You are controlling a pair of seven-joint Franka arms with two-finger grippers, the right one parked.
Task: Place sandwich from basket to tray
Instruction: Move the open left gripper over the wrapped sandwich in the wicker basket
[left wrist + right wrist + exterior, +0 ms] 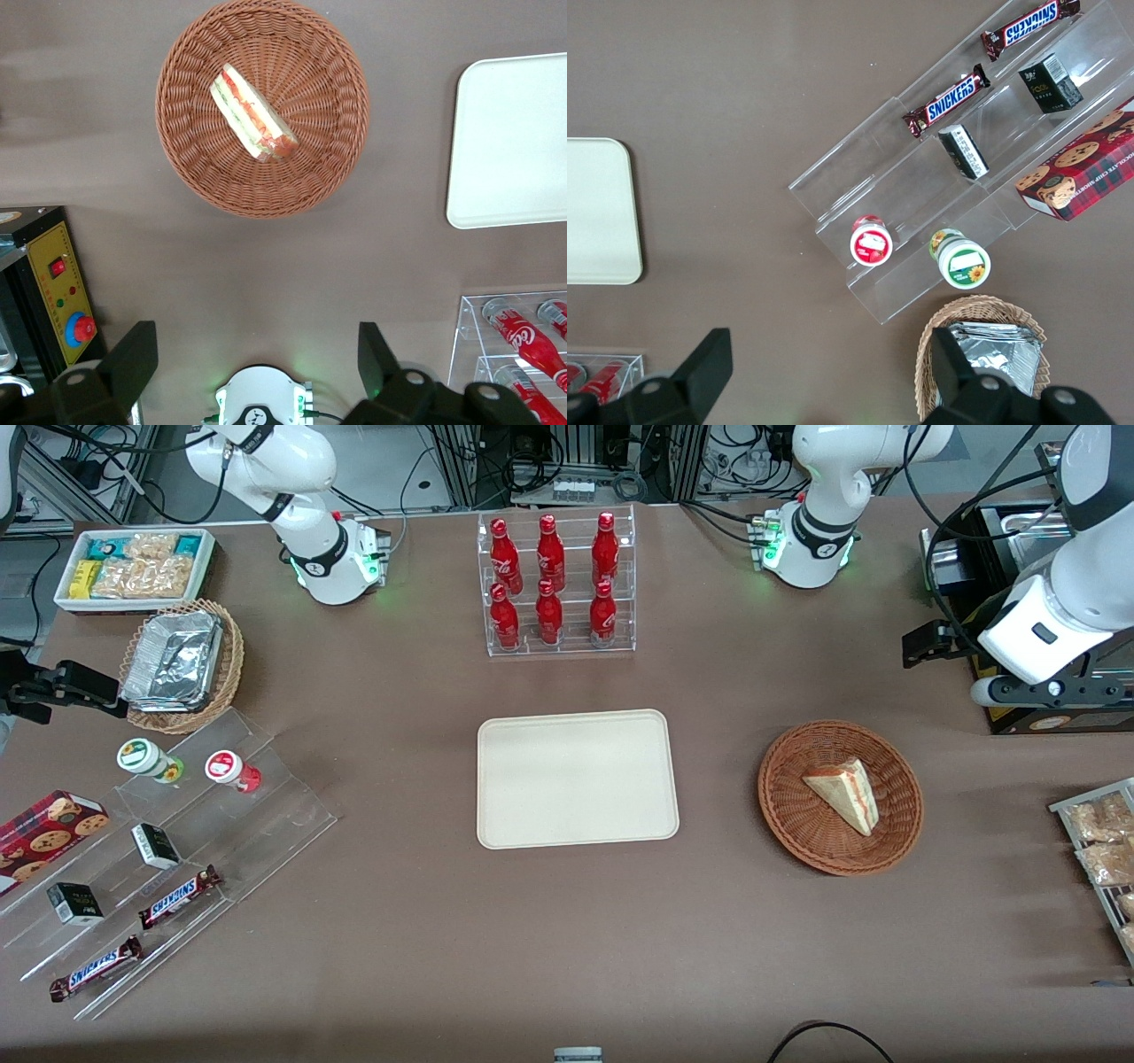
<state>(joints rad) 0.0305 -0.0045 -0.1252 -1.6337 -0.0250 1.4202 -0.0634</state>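
Note:
The sandwich [846, 790] [252, 113], a pale bread wedge with red and pink filling on its edge, lies in the round reddish-brown wicker basket [788, 815] [328, 168]. The cream rectangular tray [576, 779] [509, 142] sits bare beside the basket, toward the parked arm's end. My left gripper [926, 645] [255, 354] hangs high above the table, farther from the front camera than the basket and toward the working arm's end. It is open, its dark fingers [133, 363] wide apart with tabletop and a white robot arm base seen between them.
A clear rack of red bottles [556, 584] [523, 341] stands farther back than the tray. A black box with a yellow panel [53, 283] sits close to my gripper. A wire rack of snack packets [1103, 850] lies at the working arm's end. Acrylic steps with snacks [159, 850] lie at the parked arm's end.

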